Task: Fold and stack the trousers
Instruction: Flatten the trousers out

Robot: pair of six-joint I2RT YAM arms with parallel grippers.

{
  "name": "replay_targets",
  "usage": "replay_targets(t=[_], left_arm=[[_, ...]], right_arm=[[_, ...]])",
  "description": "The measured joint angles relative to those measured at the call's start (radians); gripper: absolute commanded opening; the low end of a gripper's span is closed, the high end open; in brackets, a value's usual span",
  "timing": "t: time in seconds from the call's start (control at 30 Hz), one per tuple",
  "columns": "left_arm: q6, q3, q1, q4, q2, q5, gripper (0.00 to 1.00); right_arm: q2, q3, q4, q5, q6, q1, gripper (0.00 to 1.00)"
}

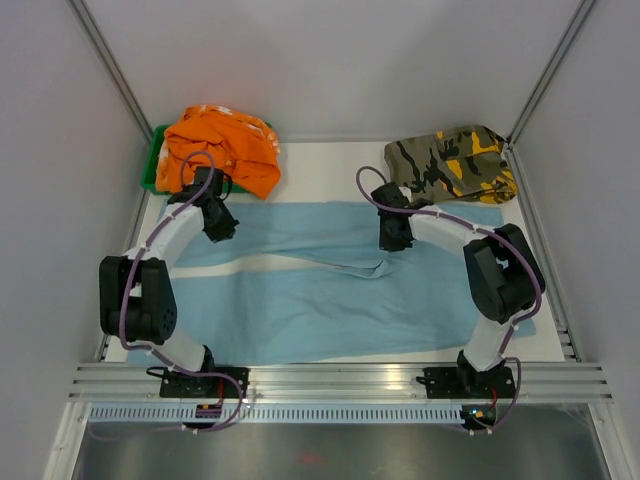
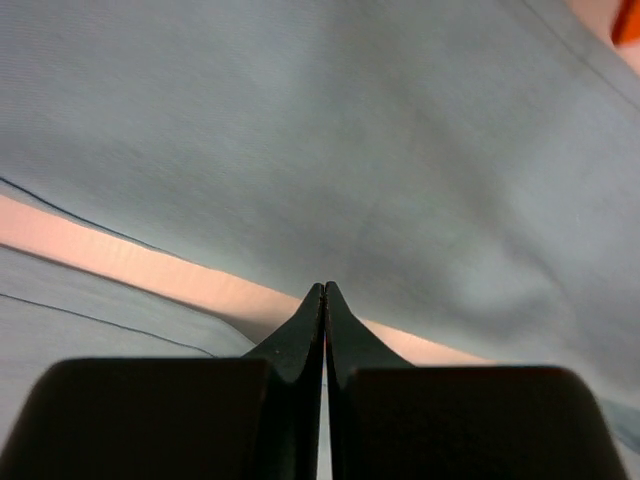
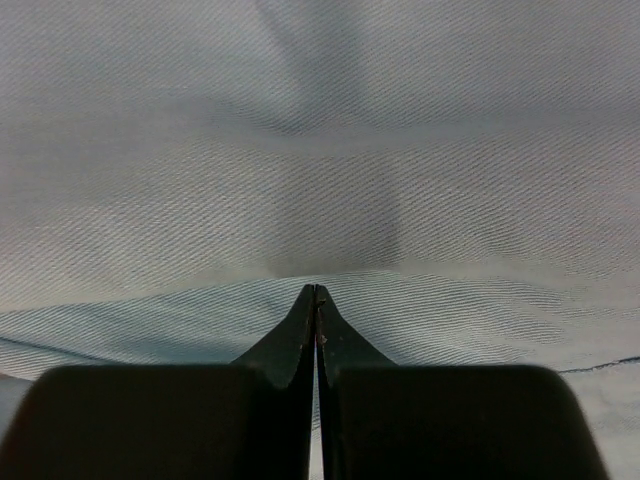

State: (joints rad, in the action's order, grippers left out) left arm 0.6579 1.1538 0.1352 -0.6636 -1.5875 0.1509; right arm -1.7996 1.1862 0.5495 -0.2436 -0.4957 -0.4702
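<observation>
The light blue trousers (image 1: 330, 300) lie spread flat across the white table (image 1: 330, 170), their two legs running left with a narrow bare gap between them. My left gripper (image 1: 222, 232) is shut and sits low over the far leg near its left end. In the left wrist view its tips (image 2: 324, 287) meet above the strip of bare table (image 2: 120, 255) between folds of the trousers (image 2: 400, 150). My right gripper (image 1: 392, 242) is shut over the far middle of the cloth. Its tips (image 3: 315, 290) point at a soft ridge in the trousers (image 3: 320, 150), and nothing shows between the jaws.
An orange garment (image 1: 222, 148) is heaped over a green bin (image 1: 155, 165) at the back left. A camouflage garment (image 1: 450, 162) lies folded at the back right. Grey walls close in the sides, and an aluminium rail (image 1: 340, 380) runs along the near edge.
</observation>
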Motion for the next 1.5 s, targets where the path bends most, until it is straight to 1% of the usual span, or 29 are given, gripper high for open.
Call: replay_targets(t=[0.1,0.17,0.4,0.6,0.7,0.9,1.07,1.33,1.5], left_arm=[[-0.002,-0.003,-0.081,0.02,-0.024,-0.004,0.02],[-0.005,-0.003,-0.112,0.029,-0.042,-0.003,0.02],[-0.007,0.043,-0.142,0.034,-0.132,0.01,0.02],[0.02,0.068,-0.225,0.07,-0.195,0.013,0.02],[0.027,0.09,-0.248,0.082,-0.236,0.016,0.02],[0.037,0.167,-0.245,0.089,-0.329,0.038,0.02],[0.079,0.241,-0.247,0.066,-0.413,0.077,0.02],[0.139,0.323,-0.276,0.016,-0.467,0.09,0.02],[0.149,0.367,-0.32,0.01,-0.496,0.082,0.02]], right_arm=[[-0.005,-0.026,-0.023,0.001,0.002,0.002,0.0],[-0.005,-0.052,-0.044,0.002,0.001,0.002,0.0],[0.068,-0.186,-0.144,0.002,-0.024,0.002,0.0],[0.117,-0.262,-0.217,0.009,-0.044,0.002,0.0],[0.142,-0.294,-0.24,0.021,-0.054,0.003,0.0],[0.167,-0.32,-0.239,0.044,-0.054,0.003,0.0],[0.178,-0.333,-0.241,0.056,-0.056,0.005,0.0],[0.195,-0.341,-0.22,0.071,-0.057,0.005,0.0],[0.201,-0.326,-0.162,0.09,-0.039,0.005,0.01]])
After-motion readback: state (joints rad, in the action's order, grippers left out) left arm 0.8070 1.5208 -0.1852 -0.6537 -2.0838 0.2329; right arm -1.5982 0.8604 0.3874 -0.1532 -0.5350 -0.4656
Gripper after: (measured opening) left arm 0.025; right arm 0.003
